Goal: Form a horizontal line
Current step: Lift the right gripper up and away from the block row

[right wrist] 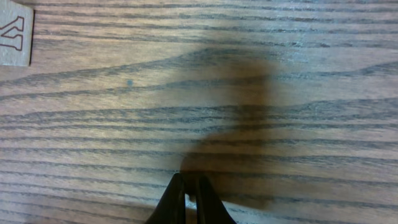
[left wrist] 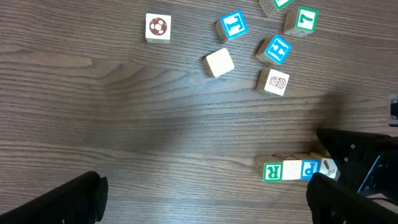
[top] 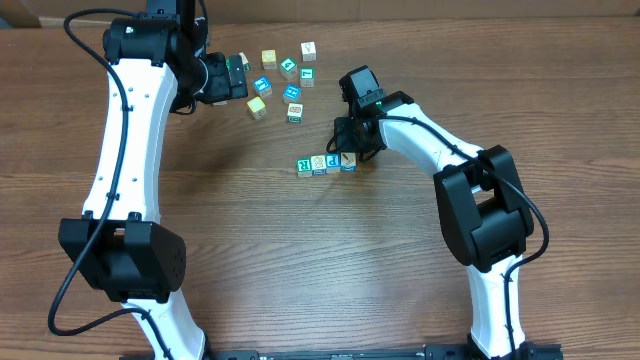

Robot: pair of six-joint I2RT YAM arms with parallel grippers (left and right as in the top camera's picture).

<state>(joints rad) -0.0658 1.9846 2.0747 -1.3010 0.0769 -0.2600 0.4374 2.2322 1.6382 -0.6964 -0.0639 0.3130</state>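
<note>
Four lettered cubes point(top: 326, 163) touch in straight row at middle of table point(top: 300, 270). Right gripper point(right wrist: 191, 188), fingers pressed together, empty, low just beside row's end. Left gripper point(top: 242, 76) spread wide, empty, near loose cubes point(top: 285, 78). Line appears formed; next: pull right arm clear without nudging end cube.

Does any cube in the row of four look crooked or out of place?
Yes. The white cube at the P end of the row seems turned, its edges not square with its neighbours. The other three look aligned.
</note>
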